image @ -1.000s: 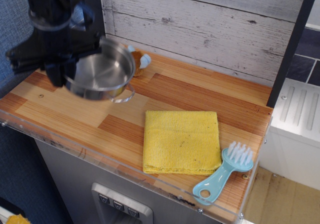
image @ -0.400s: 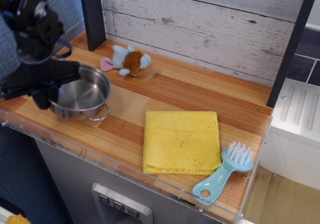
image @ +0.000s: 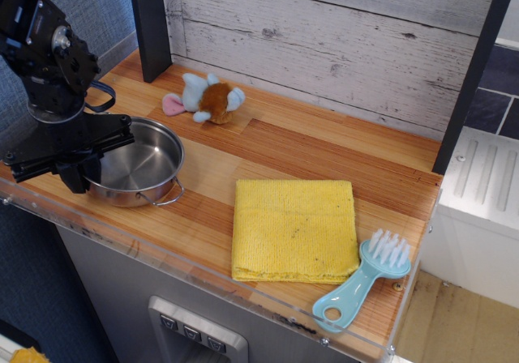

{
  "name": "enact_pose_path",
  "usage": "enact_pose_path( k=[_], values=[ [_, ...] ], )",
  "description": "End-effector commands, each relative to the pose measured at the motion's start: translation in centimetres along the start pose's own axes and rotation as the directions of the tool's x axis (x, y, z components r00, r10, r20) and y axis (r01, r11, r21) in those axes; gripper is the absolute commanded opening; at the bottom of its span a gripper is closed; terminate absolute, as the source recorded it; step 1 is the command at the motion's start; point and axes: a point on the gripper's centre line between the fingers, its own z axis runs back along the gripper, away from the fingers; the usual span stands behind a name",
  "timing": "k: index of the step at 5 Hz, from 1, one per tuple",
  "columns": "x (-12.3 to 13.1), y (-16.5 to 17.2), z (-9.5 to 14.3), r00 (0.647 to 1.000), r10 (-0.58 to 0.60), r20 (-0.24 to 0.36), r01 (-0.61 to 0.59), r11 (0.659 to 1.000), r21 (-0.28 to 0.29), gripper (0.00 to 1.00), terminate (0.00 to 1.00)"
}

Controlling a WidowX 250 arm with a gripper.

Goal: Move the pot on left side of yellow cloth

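The shiny steel pot (image: 139, 164) stands on the wooden counter (image: 324, 148) at the left, a short gap to the left of the yellow cloth (image: 293, 229). One wire loop handle points toward the cloth. My black gripper (image: 79, 171) is at the pot's left rim, its jaws closed over the rim. The far handle is hidden behind the gripper. The yellow cloth lies flat and folded near the counter's front edge.
A small plush toy (image: 207, 98) lies behind the pot near the plank wall. A light-blue brush (image: 362, 280) lies right of the cloth at the front corner. A dark post (image: 151, 24) stands at the back left. A clear lip runs along the front edge.
The gripper has carried the pot from up near the back left down and forward, and the pot now rests on the counter left of the cloth.
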Motion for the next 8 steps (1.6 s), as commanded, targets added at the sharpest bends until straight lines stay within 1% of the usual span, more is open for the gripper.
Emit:
enact_pose_path(
  k=[1, 2, 4, 5, 6, 7, 8],
  values=[
    [-0.1, -1.0, 1.1, 1.000, 0.014, -0.016, -0.014, 1.000, -0.001, 1.00, 0.00],
    [0.0, -1.2, 1.6, 1.000, 0.011, -0.025, -0.011, 1.000, 0.000, 1.00, 0.00],
    [0.3, -1.4, 2.1, 1.000, 0.011, -0.017, -0.011, 1.000, 0.000, 1.00, 0.00],
    [1.5, -1.9, 4.4, 1.000, 0.001, -0.005, -0.001, 0.999, -0.032, 1.00, 0.00],
    [2.7, -3.4, 8.3, 0.996, -0.083, 0.041, 0.082, 0.996, 0.037, 1.00, 0.00],
    [3.1, -4.5, 11.5, 0.991, -0.106, 0.079, 0.105, 0.994, 0.014, 1.00, 0.00],
    [3.3, -5.5, 14.1, 0.981, -0.146, 0.131, 0.151, 0.988, -0.026, 1.00, 0.00]
  ],
)
